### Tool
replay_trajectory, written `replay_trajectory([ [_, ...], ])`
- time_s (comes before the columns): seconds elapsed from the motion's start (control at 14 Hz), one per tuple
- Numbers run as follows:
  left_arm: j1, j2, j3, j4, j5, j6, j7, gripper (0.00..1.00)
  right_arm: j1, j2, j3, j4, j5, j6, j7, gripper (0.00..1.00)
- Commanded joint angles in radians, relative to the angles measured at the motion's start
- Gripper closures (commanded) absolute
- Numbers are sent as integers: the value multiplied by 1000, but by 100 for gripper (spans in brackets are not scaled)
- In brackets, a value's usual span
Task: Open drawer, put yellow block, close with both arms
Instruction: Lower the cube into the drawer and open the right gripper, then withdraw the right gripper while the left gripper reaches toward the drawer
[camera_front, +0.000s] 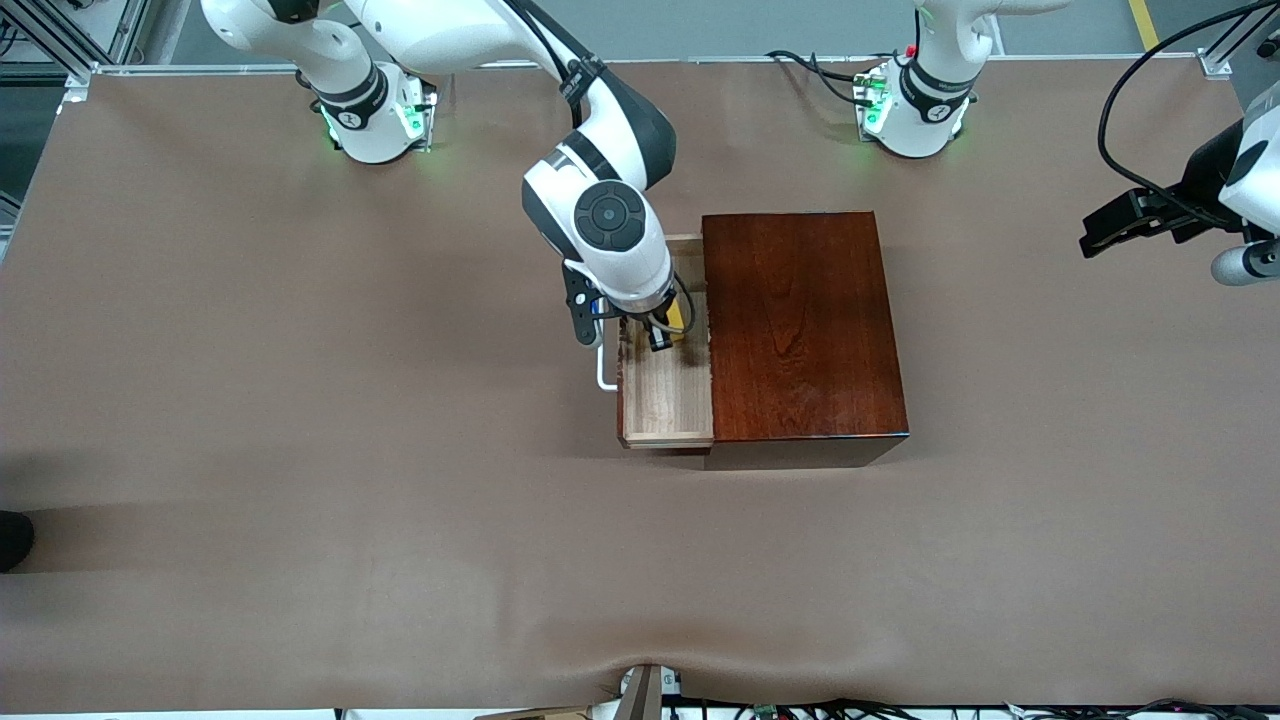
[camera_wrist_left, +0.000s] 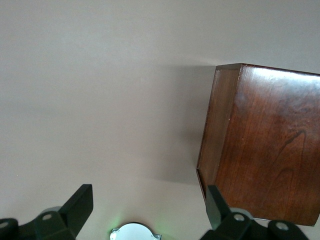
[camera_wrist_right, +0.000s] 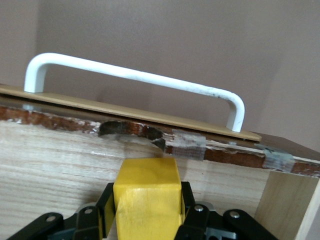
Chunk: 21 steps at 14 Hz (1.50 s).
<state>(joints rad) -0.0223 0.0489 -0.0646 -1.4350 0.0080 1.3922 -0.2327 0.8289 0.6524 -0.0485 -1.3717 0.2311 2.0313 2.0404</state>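
Note:
The drawer (camera_front: 665, 400) stands pulled out of the dark reddish-brown box (camera_front: 800, 320), toward the right arm's end, its white handle (camera_front: 604, 370) at the front. My right gripper (camera_front: 662, 335) is shut on the yellow block (camera_front: 676, 318) and holds it inside the drawer. In the right wrist view the block (camera_wrist_right: 147, 197) sits between the fingers (camera_wrist_right: 105, 210), over the light-wood drawer floor (camera_wrist_right: 50, 165), with the handle (camera_wrist_right: 135, 75) beside it. I cannot tell whether the block touches the floor. My left gripper (camera_front: 1095, 235) is open and empty, up over the table at the left arm's end.
The left wrist view shows the box (camera_wrist_left: 270, 150), bare brown table and the left gripper (camera_wrist_left: 148, 205) with nothing between its fingers. The arm bases (camera_front: 375, 120) (camera_front: 915, 110) stand along the table's edge farthest from the front camera.

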Motion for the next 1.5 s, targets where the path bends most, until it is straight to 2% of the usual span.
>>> replay_trajectory([
  [0.0,8,-7,-6,4,1,-13,-5,0,10,16,-10,26,17,1,18,35],
  [0.07,8,-7,-6,4,1,-12,-5,0,10,16,-10,28,16,1,17,16],
  [0.21,8,-7,-6,4,1,-13,-5,0,7,16,-10,29,16,0,14,0],
  [0.43,8,-7,-4,4,1,-13,-5,0,-2,6,-10,49,19,-26,12,0],
  [0.57,8,-7,-4,4,1,-13,-5,0,-14,7,-10,121,17,-115,11,0],
  [1.0,8,-7,-4,4,1,-12,-7,0,-79,-3,-8,236,17,-293,11,0],
  [1.28,7,-9,-6,4,1,-12,-7,0,-172,-57,-5,249,17,-370,-3,0],
  [1.43,7,-9,-6,4,1,-12,-7,0,-182,-72,-22,249,2,-434,-55,0],
])
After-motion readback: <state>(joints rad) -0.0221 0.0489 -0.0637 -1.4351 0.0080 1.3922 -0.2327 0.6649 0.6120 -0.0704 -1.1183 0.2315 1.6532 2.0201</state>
